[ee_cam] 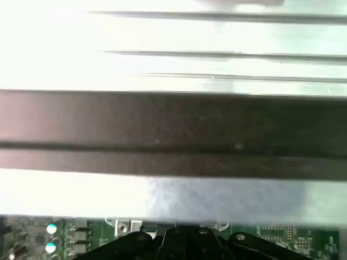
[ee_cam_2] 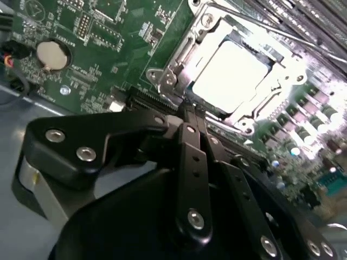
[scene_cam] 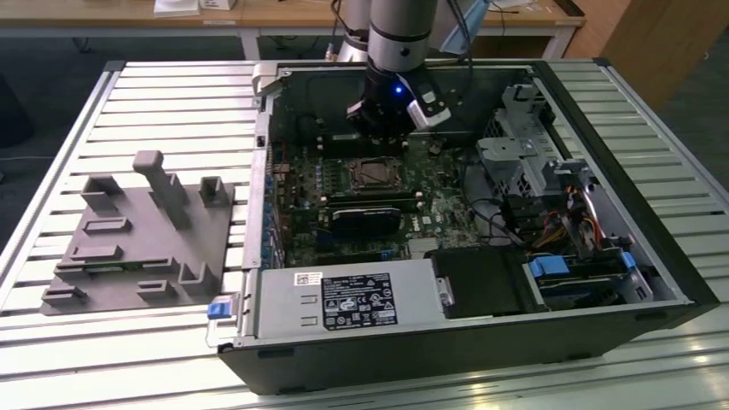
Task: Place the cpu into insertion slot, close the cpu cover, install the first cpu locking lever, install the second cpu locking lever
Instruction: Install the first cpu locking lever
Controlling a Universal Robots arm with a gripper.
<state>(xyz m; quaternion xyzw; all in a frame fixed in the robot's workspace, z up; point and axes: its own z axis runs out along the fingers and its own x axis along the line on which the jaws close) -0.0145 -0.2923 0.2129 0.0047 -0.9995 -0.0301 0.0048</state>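
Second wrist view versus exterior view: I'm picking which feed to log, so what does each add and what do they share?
The second wrist view alone gives the round coin cell on the board. The exterior view alone gives the grey fixture block on the slatted table and the labelled power supply. Both share the cpu in the insertion slot, and the gripper.

arm upright, pincer (ee_cam_2: 191,111) apparently closed, empty

In the second wrist view the cpu (ee_cam_2: 230,76) has a smooth, bright metal top, framed by the shiny silver metal cpu cover (ee_cam_2: 179,67). The circuit board (ee_cam_2: 103,49) is glossy green. The gripper (ee_cam_2: 190,116) links look like matt black plastic, perhaps coated metal, with polished screws.
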